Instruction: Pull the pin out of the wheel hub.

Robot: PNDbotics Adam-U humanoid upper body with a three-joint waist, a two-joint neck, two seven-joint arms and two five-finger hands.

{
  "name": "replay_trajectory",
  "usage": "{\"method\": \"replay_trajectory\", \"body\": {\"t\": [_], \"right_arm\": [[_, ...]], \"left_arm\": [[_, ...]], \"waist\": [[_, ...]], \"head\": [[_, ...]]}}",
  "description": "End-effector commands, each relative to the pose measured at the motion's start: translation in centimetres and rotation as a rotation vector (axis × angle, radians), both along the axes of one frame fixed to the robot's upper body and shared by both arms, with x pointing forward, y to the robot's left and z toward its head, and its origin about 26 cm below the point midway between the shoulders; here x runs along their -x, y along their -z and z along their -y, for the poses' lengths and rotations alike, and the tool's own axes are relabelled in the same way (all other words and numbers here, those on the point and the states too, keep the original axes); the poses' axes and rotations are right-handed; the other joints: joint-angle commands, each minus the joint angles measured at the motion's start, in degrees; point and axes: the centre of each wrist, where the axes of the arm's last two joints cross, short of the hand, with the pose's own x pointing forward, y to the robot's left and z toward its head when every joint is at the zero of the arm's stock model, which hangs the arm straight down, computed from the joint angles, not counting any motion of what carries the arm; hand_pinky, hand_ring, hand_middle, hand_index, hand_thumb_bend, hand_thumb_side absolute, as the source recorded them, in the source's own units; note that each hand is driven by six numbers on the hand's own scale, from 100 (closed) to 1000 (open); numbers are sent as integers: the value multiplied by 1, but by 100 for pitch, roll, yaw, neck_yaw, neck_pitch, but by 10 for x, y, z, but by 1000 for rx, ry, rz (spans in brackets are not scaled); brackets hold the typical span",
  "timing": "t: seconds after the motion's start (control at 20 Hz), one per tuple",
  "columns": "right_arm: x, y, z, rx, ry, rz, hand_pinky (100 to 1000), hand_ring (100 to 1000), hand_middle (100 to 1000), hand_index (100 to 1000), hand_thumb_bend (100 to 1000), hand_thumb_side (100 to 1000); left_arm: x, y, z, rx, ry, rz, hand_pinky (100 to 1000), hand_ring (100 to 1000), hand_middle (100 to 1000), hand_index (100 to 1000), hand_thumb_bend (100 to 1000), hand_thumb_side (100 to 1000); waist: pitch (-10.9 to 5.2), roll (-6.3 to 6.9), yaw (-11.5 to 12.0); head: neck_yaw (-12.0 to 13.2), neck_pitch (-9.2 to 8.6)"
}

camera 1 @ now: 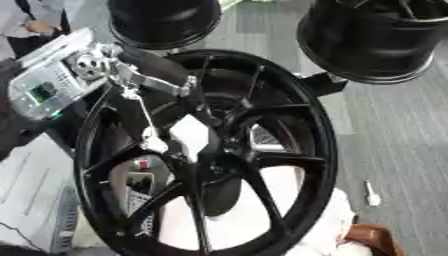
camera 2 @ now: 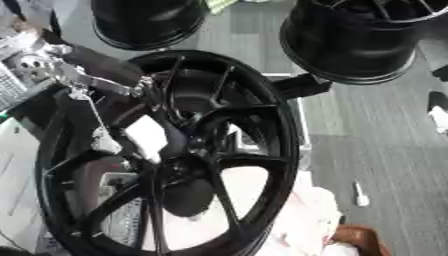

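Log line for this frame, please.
left hand at wheel hub, fingers unclear | pin not discernible | right hand just in view at the right edge | two more black wheels behind

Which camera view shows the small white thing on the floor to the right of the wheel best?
The right eye view: the small white thing lies well clear of the wheel on the grey floor. The left eye view shows the same thing, nearer the picture's right side. Neither view shows what it is.
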Motion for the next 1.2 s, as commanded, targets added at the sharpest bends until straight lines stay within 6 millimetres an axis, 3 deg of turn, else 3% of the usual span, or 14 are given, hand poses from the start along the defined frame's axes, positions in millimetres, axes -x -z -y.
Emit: {"method": "replay_trajectory", "body": {"t": [0.05,0.5,0.75,0.95,1.2], "right_arm": [[1,-9,3,17,11,27,883,747,645,746,100,270],[1,-7,4,15,16,25,883,747,645,746,100,271],[1,-8,4,15,20,27,884,748,645,746,100,265],[1,-9,6,17,25,34,884,748,646,746,100,257],[3,-10,9,18,39,41,884,748,646,746,100,249]], "left_arm": [[2,-18,-1,25,5,37,699,558,411,469,160,123],[5,-28,-7,98,-50,65,683,537,379,422,181,139],[5,-52,-26,196,-122,143,684,537,376,418,165,141],[-2,-76,-64,316,-255,242,687,538,378,420,150,135],[-10,-90,-135,459,-500,355,694,536,374,420,100,132]], "waist": [[-81,-12,4],[-79,-18,2],[-84,-24,16],[-86,-29,50],[-83,-43,111]], "head": [[18,29],[13,29],[0,29],[-42,29],[-118,29]]}}
